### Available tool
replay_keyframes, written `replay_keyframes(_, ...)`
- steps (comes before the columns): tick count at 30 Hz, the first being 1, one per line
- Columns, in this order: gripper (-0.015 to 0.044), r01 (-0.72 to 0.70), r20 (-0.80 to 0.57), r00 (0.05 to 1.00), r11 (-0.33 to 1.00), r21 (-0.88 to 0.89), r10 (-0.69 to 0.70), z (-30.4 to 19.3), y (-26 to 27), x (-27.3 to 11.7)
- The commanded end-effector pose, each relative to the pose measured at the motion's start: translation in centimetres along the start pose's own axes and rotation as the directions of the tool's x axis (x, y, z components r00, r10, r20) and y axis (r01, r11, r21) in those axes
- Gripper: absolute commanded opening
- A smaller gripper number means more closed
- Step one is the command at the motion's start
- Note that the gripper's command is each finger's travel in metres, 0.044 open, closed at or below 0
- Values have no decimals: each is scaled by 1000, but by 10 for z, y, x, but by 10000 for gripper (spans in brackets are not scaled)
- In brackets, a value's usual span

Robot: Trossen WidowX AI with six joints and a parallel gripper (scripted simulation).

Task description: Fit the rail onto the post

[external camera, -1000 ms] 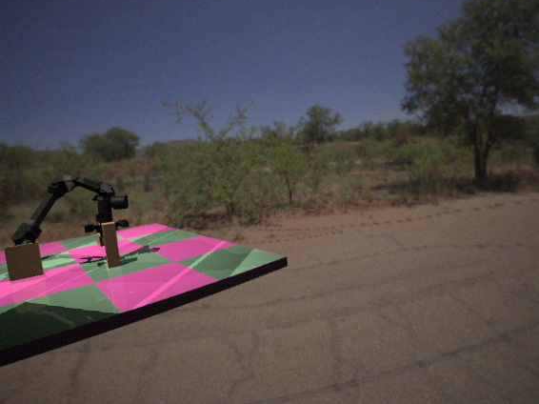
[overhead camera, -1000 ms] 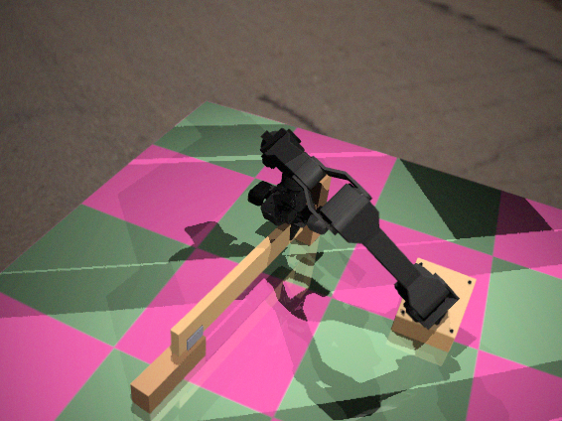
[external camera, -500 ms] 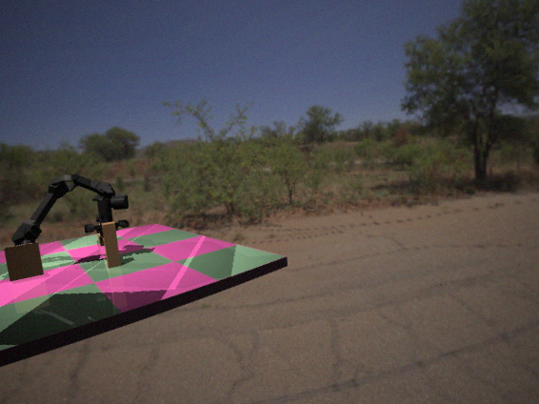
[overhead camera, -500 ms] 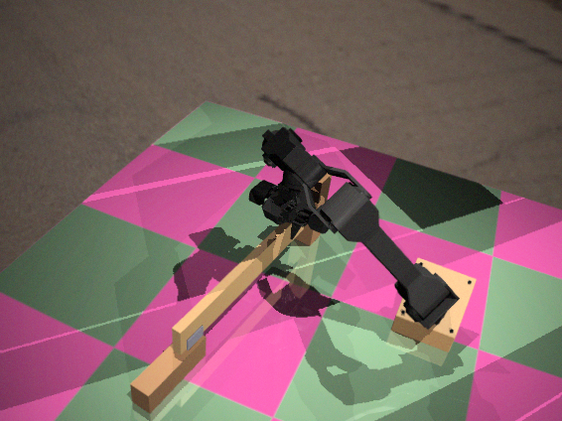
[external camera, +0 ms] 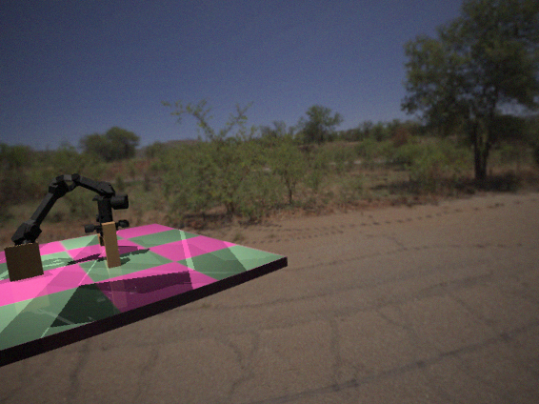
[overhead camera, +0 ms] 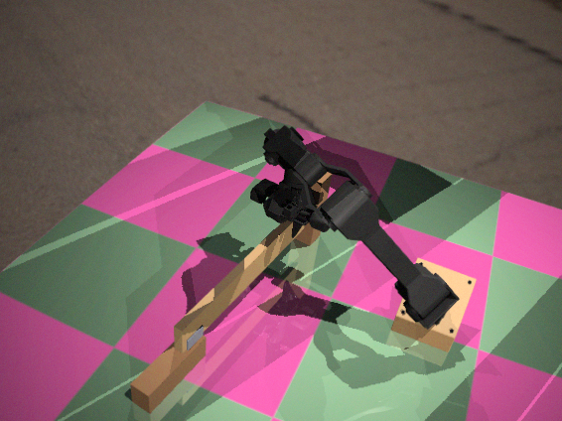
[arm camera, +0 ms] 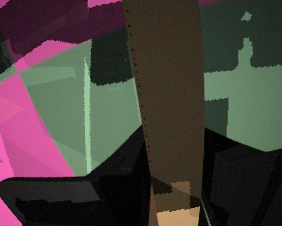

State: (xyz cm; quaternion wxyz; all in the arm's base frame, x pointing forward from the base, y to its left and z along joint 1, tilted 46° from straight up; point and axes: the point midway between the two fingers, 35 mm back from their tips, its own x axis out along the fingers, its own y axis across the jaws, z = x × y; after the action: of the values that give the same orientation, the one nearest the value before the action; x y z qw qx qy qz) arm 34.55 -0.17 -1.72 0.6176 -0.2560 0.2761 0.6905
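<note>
The wooden rail (overhead camera: 233,285) (arm camera: 167,75) runs above the table, off its surface and looking about level. Its far end sits at the grey bracket (overhead camera: 196,338) on the low footboard block (overhead camera: 161,381). My gripper (overhead camera: 296,226) (arm camera: 164,128) is shut on the rail near its post-side end, with a black finger on each side of it in the wrist view. The post (overhead camera: 307,237) (external camera: 111,247) stands upright just beyond the gripper. The arm hides the joint between rail and post, so the pegs, the holes and any gap there cannot be seen.
The arm rises from a wooden base block (overhead camera: 461,300) (external camera: 24,263) on the right in the top view. The checkered pink and green table (overhead camera: 164,169) (external camera: 209,248) has strong shadows and reflections. Its edge (external camera: 200,294) shows in the exterior view, beyond the post.
</note>
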Motion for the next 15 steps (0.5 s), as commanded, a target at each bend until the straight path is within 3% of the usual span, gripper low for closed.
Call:
replay_keyframes(1, 0, 9, -1, 1000, 1000, -2, -9, -3, -1, -3)
replay_keyframes(15, 0, 9, -1, 1000, 1000, -2, -9, -7, -1, -2)
